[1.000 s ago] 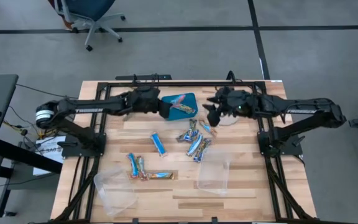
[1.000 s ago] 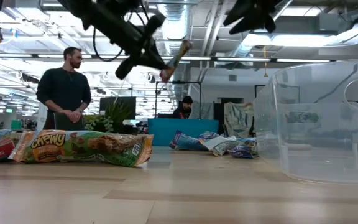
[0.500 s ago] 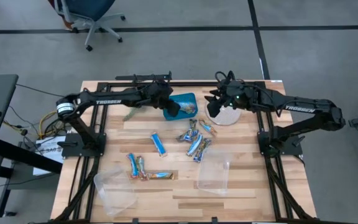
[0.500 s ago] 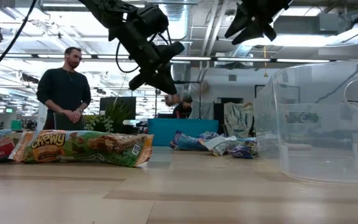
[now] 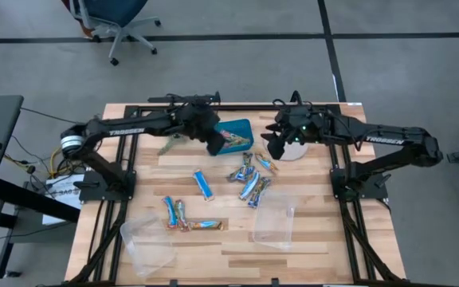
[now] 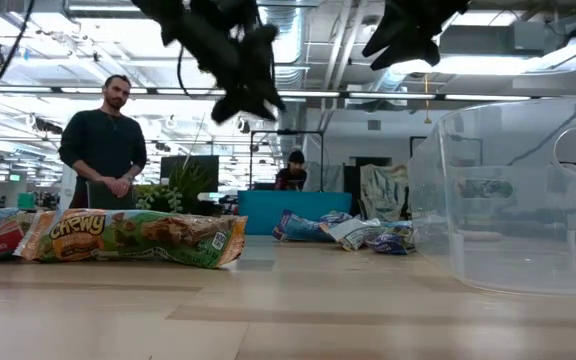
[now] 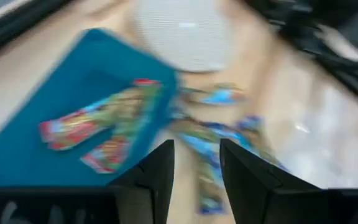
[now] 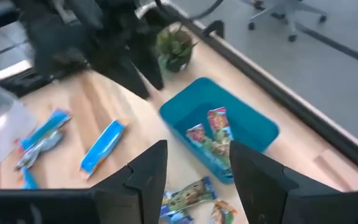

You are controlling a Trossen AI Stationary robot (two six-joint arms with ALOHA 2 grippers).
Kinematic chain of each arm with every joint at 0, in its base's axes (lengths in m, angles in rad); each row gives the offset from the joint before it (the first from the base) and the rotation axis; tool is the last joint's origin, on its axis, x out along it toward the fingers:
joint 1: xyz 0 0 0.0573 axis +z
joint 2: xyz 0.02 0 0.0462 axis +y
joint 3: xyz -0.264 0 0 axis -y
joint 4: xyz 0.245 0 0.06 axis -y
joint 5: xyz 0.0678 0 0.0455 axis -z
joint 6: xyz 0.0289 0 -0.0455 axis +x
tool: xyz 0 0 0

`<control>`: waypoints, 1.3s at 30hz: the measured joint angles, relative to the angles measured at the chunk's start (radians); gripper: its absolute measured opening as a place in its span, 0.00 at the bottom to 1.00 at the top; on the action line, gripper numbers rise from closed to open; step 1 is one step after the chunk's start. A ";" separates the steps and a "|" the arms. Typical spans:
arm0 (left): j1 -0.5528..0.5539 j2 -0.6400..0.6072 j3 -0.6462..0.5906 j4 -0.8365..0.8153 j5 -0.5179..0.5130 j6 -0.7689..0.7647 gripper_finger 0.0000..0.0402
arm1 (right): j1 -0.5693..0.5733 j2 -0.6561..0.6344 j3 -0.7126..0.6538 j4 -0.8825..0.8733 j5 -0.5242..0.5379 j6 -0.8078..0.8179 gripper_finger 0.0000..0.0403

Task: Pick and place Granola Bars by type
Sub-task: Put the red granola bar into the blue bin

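From my remote station, the wooden slat table (image 5: 237,243) read like this, left to right. A clear plastic container (image 5: 147,243) sat empty at the near left corner, with three shiny wrapped granola bars (image 5: 183,217) just behind it and a lone blue-white wrapped bar (image 5: 203,184) lying farther in. At table height, a green-wrapped bar marked "chewy" (image 6: 133,236) filled the left foreground.

The left gripper (image 5: 216,143) hung above the table at the left edge of the square teal tray (image 5: 242,127); its two dark fingers (image 7: 159,174) were spread with nothing between them. Beside that arm, near the back rail, stood a small green spiky plant (image 5: 168,145). Inside the tray lay two bars in orange, red and yellow-green wrappers (image 8: 214,138), side by side.

In front of the tray, a loose heap of silvery-blue and mixed wrapped bars (image 5: 251,178) was scattered over the middle of the table. The right gripper (image 5: 272,146) hovered between the tray and a round white disc (image 5: 293,150), its fingers (image 8: 146,171) parted and empty. A second clear plastic container (image 5: 275,223) rested near the front, right of centre.

Beyond the table, a person in a dark sweater (image 6: 103,140) stood with hands clasped.
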 joint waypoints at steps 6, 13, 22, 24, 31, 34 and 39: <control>-0.142 -0.133 0.000 -0.210 0.053 -0.111 0.30 | 0.073 0.000 0.000 -0.083 -0.022 0.012 0.41; -0.396 -0.194 0.000 -0.415 -0.110 -0.549 0.30 | 0.137 0.000 0.000 -0.198 -0.021 0.058 0.41; -0.655 -0.185 0.000 -0.662 -0.251 -1.157 0.30 | 0.171 0.000 0.000 -0.270 -0.018 0.111 0.41; -0.701 -0.168 -0.001 -0.706 -0.266 -1.253 0.30 | 0.173 0.000 0.000 -0.271 -0.017 0.110 0.41; -0.783 -0.015 -0.001 -0.708 -0.276 -1.391 0.30 | 0.179 0.000 0.000 -0.270 -0.022 0.039 0.41; -0.787 0.056 -0.002 -0.708 -0.261 -1.406 0.30 | 0.179 0.000 0.000 -0.270 -0.023 0.016 0.41; -0.787 0.161 -0.002 -0.682 -0.212 -1.409 0.30 | 0.178 -0.001 0.000 -0.256 -0.075 -0.032 0.41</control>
